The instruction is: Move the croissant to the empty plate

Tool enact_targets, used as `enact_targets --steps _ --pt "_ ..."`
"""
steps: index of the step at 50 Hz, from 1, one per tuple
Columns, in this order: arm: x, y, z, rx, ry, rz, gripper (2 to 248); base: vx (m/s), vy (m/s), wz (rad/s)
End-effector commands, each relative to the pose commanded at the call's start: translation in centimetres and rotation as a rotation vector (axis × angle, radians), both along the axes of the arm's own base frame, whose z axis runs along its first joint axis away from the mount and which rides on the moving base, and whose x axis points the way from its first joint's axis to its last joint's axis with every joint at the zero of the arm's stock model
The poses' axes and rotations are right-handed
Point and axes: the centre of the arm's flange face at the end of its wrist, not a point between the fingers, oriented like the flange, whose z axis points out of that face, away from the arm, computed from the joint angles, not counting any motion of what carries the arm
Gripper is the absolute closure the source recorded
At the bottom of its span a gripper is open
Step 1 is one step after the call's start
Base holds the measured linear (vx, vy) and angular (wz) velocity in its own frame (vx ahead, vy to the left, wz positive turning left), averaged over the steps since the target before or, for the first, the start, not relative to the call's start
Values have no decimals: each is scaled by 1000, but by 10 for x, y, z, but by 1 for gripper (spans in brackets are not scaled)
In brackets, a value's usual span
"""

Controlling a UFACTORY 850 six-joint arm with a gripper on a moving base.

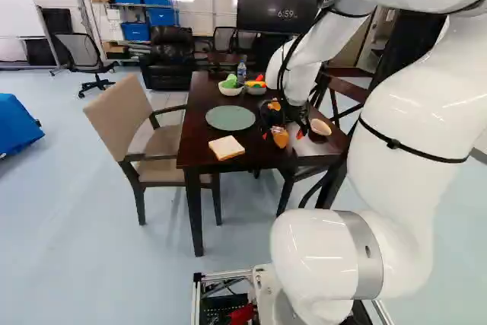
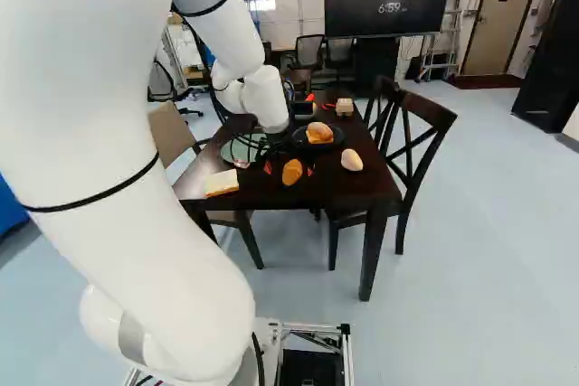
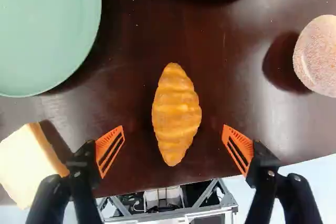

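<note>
Here you are, right over the croissant [image 3: 176,114], and your gripper [image 3: 174,139] is spread wide, a pad [image 3: 109,149] out on one side, its twin opposite, neither touching. The croissant lies on the bare table [image 3: 236,35], near the edge facing the base, with its long axis running between the fingers. That suits you nicely: the pads face its long flanks, so closing should squeeze it across the narrow middle, where a hold ought to balance best.

Why so wide? Presumably to leave room on both flanks as you lower. You look a little high for a grip, so the step in hand seems to be the final approach: straight down, then close gently, because pastry may squash or roll.

And there's your target, the green plate [image 3: 44,30], with nothing on the part you can see, off to one side and beyond the bread [image 3: 31,163]. The dark plate [image 2: 338,136] won't do; it carries a bun [image 2: 319,132]. Watch that bread as you go: it sits close beside one finger, so lift clear before swinging across. The pale, rounded thing [image 3: 319,56] is on the far side, out of your likely path. Everything's still to play for: no pick made, no placing done.
</note>
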Motion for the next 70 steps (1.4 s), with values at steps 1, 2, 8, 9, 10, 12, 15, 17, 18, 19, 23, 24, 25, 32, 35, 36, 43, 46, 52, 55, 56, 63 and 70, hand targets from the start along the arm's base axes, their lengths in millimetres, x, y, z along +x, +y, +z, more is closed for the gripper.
enact_targets --steps 1,2,8,9,10,12,15,17,18,19,23,24,25,32,35,36,43,46,52,55,56,63,70 --pt "1 0 0 0 3 0 3 0 0 0" --pt "2 0 0 1 6 1 3 0 0 0" --pt "8 0 0 2 18 3 3 0 0 0" --pt "9 0 0 2 19 3 3 0 0 0" --pt "10 0 0 2 19 3 3 0 0 0" --pt "12 0 0 2 20 4 3 0 0 0" --pt "16 0 0 2 22 5 3 0 0 0" --pt "18 0 0 3 23 6 3 0 0 0" --pt "19 0 0 3 24 6 3 0 0 0" --pt "20 0 0 3 25 6 3 0 0 0" --pt "19 0 -1 3 29 6 3 0 0 0" --pt "19 0 -1 3 30 6 3 0 0 0" --pt "19 0 -1 3 31 6 3 0 0 0" --pt "18 0 -1 4 38 6 3 0 0 0" --pt "18 0 -1 4 39 6 3 0 0 0" --pt "18 0 -1 4 39 6 3 0 0 0" --pt "18 0 -1 4 39 6 14 0 0 0" --pt "19 0 -1 4 37 6 26 0 0 0" --pt "20 0 0 3 26 6 38 0 0 0" --pt "20 0 0 3 24 6 50 0 0 0" --pt "20 0 0 3 24 6 50 0 0 0" --pt "20 0 0 3 24 6 62 0 0 0" --pt "20 0 0 3 24 6 75 0 0 0"
